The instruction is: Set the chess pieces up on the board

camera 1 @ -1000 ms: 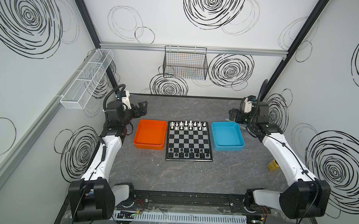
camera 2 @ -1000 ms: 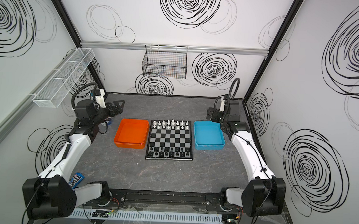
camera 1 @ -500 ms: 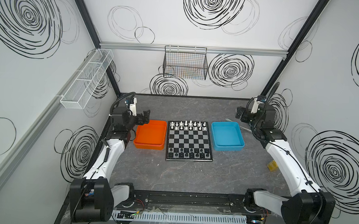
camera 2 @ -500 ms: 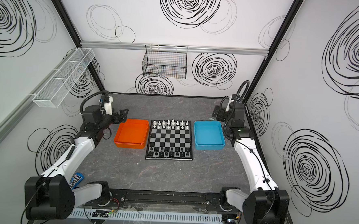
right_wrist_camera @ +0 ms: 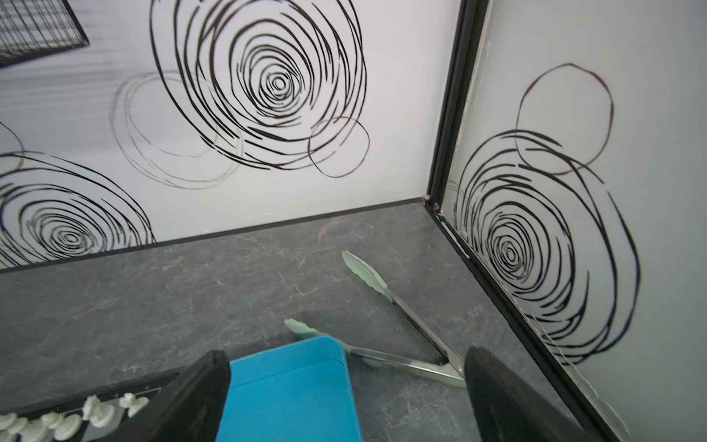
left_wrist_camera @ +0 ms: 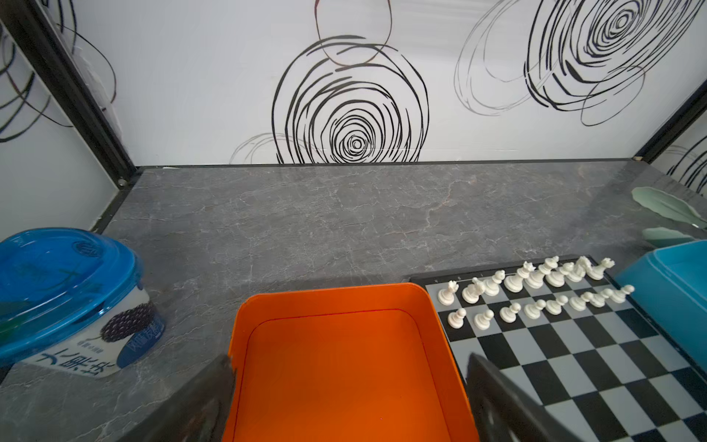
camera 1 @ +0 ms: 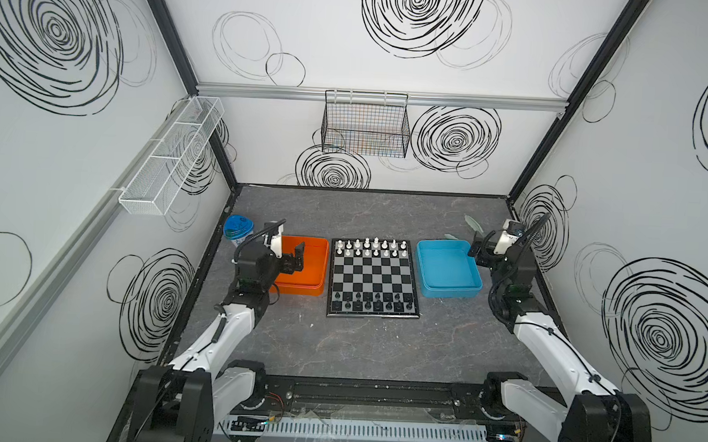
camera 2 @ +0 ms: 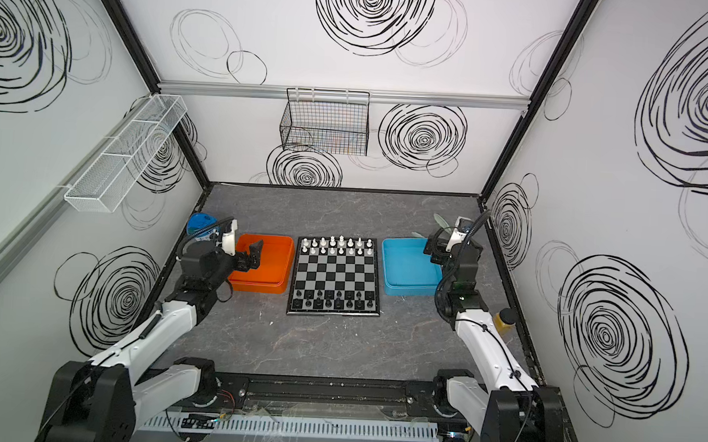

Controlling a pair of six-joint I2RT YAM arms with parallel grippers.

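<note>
The board [camera 1: 373, 278] lies flat in the middle of the desk [camera 1: 357, 355], between the orange tray [camera 1: 314, 278] on its left and the blue tray [camera 1: 448, 291] on its right in both top views. White chess pieces [camera 1: 371, 248] stand in two rows along its far edge, and black chess pieces [camera 1: 371, 304] in two rows along its near edge. The left tool [left_wrist_camera: 348, 405] hovers over the orange tray, jaws spread wide and holding nothing. The right tool [right_wrist_camera: 346, 398] hangs at the blue tray's far right corner, likewise wide apart and empty. Tongs [right_wrist_camera: 382, 285] lie on the desk behind the blue tray. A blue-lidded cup [left_wrist_camera: 69, 275] stands near the orange tray's far left corner.
</note>
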